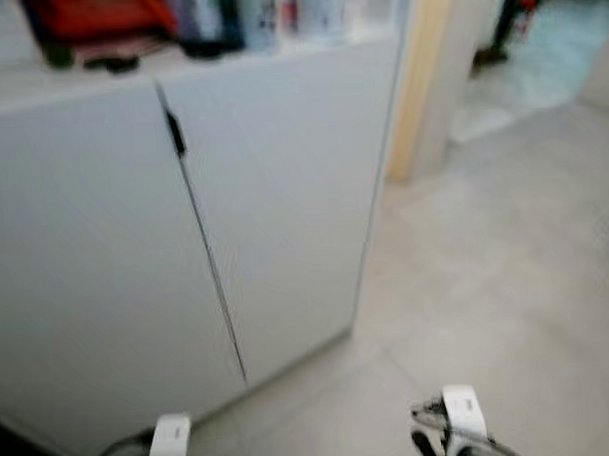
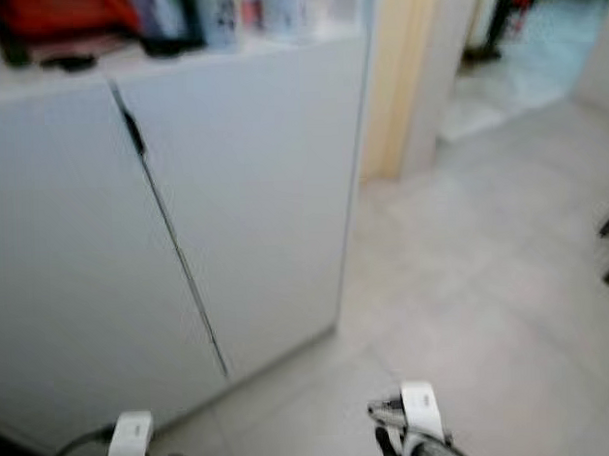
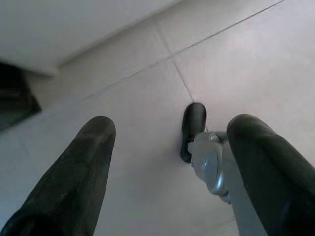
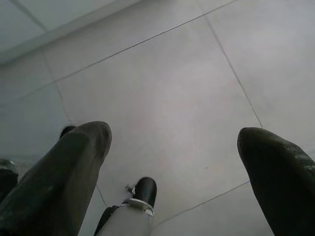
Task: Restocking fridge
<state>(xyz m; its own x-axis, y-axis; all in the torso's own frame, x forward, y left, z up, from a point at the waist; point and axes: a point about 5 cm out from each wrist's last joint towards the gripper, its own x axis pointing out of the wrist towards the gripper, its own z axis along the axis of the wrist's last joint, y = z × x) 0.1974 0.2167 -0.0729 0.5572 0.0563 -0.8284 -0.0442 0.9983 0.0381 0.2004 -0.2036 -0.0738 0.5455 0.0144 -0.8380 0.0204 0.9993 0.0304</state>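
1. The robot is standing before a white cabinet (image 1: 273, 199) with two closed doors; I judge it is still on the way, since the head views are blurred as in walking and no fridge can be recognised.
2. Some bottles (image 1: 247, 15) and a red thing (image 1: 97, 15) are standing on top of the cabinet; they are too blurred to tell if they are the goods for restocking.
3. Both arms are hanging low over the tiled floor (image 1: 506, 281), probably because nothing is being carried.
4. The left end effector (image 3: 167, 162) is showing its two black fingers spread wide apart, holding nothing.
5. The right end effector (image 4: 172, 167) is also spread wide and is empty.
6. The head views are giving the cabinet and a doorway (image 1: 548, 39) at the right; the wrist views are giving instead the open fingers and the robot's feet on the tiles.
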